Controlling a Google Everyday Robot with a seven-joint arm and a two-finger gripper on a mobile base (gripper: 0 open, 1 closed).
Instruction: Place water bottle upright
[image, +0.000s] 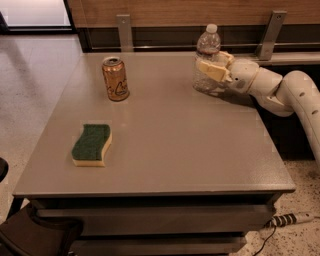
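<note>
Letting go of the water bottle (208, 46) at mid-body, the gripper (210, 61) is at the far right of the surface (180, 150), reaching in from the arm (295, 95) on that side. Its jaws are opening around the bottle: one tan finger (214, 71) crosses the front of the ribbed wall, and the other shows behind it.

- Bottle: between the jaws, upright or very nearly so, white cap (212, 28) above them. Its base appears to meet the surface just below them, though the contact line is hard to read.
- Other items: an orange-gold can (115, 79) stands well apart, out past the fingertips. A green sponge (92, 145) lies farther off, beyond the can and toward the near edge. Neither is in the jaws' way.

Handling, as a judgement:
- The clear thin plastic looks light. No water level shows, so assume it is empty or nearly empty.
- A light, tall bottle on a narrow base tips easily. Any sideways drag as the jaws part could topple it.
- The wall is soft and ribbed, so it will dent under a hard squeeze and spring back on release, which may nudge the bottle.
- The smooth plastic may slide against the pads.
- A hold on the ribbed waist, below the label band, is the sensible place. The neck would be stiffer, but it gives less control over tilt.

Check that the base is flat as you spread the jaws, then back away straight along the wrist line.
</note>
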